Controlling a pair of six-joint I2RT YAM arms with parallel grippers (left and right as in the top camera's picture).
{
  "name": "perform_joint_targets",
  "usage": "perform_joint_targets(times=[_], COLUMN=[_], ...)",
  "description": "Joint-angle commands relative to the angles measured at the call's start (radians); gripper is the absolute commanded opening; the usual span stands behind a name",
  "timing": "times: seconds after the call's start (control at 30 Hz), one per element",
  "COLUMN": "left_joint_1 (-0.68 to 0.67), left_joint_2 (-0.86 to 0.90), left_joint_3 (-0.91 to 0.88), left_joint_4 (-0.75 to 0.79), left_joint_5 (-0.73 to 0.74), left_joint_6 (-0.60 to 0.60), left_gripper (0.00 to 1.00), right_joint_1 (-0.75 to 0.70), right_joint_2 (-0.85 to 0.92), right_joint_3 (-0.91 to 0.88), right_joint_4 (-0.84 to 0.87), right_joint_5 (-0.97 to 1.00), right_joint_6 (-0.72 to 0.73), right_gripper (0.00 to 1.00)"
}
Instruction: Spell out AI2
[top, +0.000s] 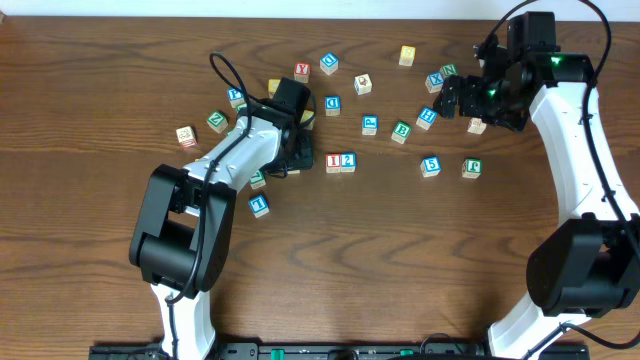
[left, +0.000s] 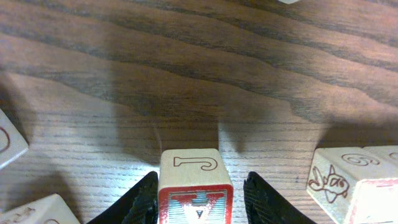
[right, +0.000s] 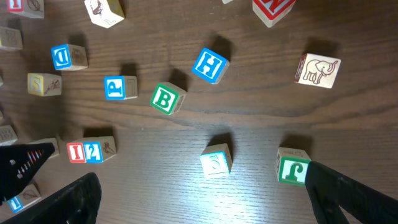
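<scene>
Left arm (top: 235, 155) reaches forward, its gripper (left: 200, 182) half-closed about a block (left: 196, 205), contact unclear. Right arm (top: 572, 130) is bent, its gripper (right: 202, 177) spread wide.

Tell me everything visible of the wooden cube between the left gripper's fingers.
The cube is of pale wood. One face has a red frame around what seems an A, cut off by the picture's edge; the adjoining face bears an outlined J. It sits straight on the table between the left gripper's black fingers; whether they touch it is unclear.
</scene>
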Motion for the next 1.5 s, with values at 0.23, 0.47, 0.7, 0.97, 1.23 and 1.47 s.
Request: perform_joint_targets(times=[0.23,0.47,0.7,0.97,1.23,1.47], left_joint_1=[0.002,0.002,0.001,-0.011,-0.03,-0.036], left_joint_2=[0.0,0.0,0.0,0.0,0.0,0.0], left_joint_3=[-0.001,-0.002,-0.002,-0.002,-0.002,-0.002], left_joint_4=[-0.001,-0.005,-0.004,-0.026,-0.082,-0.082], left_joint_5=[-0.021,-0.021,-0.021,-0.019,0.089,0.129], left_joint_6=[0.31,0.573,0.783,1.044,1.273,1.384], left_gripper=[0.44,0.41,0.39,0.39,0.4,0.46], right_joint_1=[0.006,0.006,0.006,0.006,0.006,0.006], right_joint_2=[-0.019,-0.019,-0.019,-0.019,-0.019,-0.019], right_joint_3=[0.012,0.012,0.012,0.012,0.012,0.012], right_joint_4=[-0.003,-0.004,-0.003,-0.004,-0.004,-0.004], right_joint_5=[-0.002,-0.002,-0.002,-0.002,-0.002,-0.002], right_joint_6=[-0.007,-0.007,-0.007,-0.007,-0.007,-0.007], right_gripper=[0.99,0.99,0.99,0.99,0.99,0.99])
